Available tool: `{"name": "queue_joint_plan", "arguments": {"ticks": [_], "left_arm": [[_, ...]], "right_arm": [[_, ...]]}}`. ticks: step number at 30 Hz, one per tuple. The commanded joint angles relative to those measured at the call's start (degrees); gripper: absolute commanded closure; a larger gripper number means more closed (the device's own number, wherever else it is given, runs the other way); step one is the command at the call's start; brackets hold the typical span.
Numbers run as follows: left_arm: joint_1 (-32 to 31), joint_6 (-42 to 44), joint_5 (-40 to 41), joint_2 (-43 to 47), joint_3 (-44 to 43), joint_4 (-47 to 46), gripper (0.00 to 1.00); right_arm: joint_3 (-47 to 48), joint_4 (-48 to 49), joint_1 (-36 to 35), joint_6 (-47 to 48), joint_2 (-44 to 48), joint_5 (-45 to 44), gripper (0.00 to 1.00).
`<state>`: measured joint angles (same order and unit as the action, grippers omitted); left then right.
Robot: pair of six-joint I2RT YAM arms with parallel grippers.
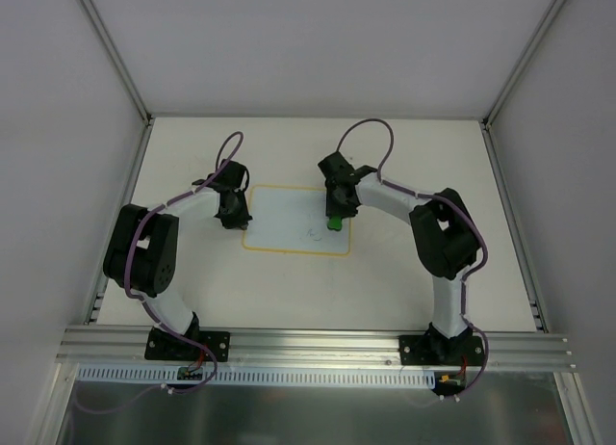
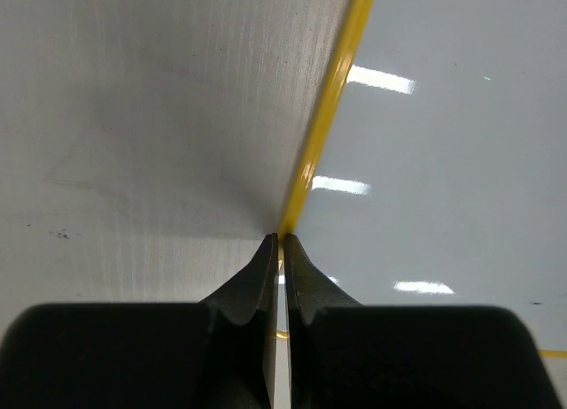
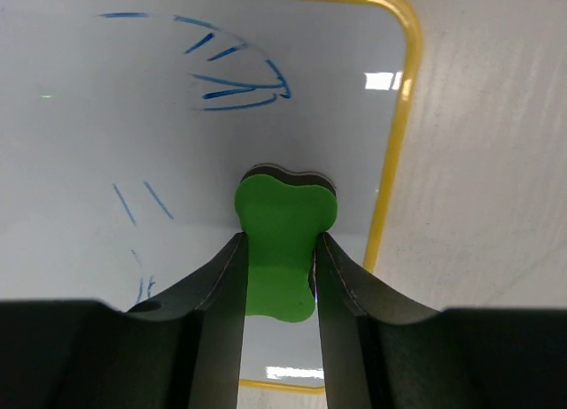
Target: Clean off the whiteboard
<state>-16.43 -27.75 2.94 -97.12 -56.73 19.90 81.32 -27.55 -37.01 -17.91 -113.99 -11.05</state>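
Note:
The whiteboard (image 1: 289, 219) lies flat in the middle of the table, with a thin yellow rim. In the right wrist view its face (image 3: 89, 135) carries blue strokes (image 3: 235, 73) at the top and a few short ones at the lower left. My right gripper (image 3: 282, 243) is shut on the green eraser (image 3: 285, 205), held against the board near its right rim (image 3: 403, 117); from above the eraser (image 1: 333, 222) sits at the board's right part. My left gripper (image 2: 282, 241) is shut, its tips on the board's left rim (image 2: 328, 99), also seen from above (image 1: 234, 214).
The white table (image 1: 414, 156) runs round the board on all sides. Pale enclosure walls with metal posts (image 1: 115, 60) stand left, right and behind. An aluminium rail (image 1: 318, 344) crosses the near edge, bearing both arm bases.

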Motion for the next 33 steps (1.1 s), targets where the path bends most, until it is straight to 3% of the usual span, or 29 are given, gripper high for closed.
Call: {"name": "queue_joint_plan", "arguments": {"ticks": [1, 8, 14, 23, 33], "left_arm": [[0.3, -0.7, -0.7, -1.8, 2.2, 2.0, 1.0], [0.3, -1.1, -1.5, -1.2, 2.2, 2.0, 1.0], [0.3, -1.4, -1.6, -0.9, 2.6, 2.0, 1.0], [0.3, -1.9, -1.4, 0.2, 2.6, 2.0, 1.0], [0.3, -2.2, -1.9, 0.4, 2.5, 1.9, 1.0]], "right_arm": [[5.8, -4.0, -3.8, 1.6, -4.8, 3.0, 1.0], [18.2, -8.1, -9.6, 1.4, -14.7, 6.6, 1.0], [21.9, -9.7, -10.2, 2.0, -17.6, 6.1, 1.0], [5.8, -9.6, -0.9, 3.0, -4.4, -0.5, 1.0], [-2.0, -5.1, -1.3, 2.5, 1.1, 3.1, 1.0]]}}
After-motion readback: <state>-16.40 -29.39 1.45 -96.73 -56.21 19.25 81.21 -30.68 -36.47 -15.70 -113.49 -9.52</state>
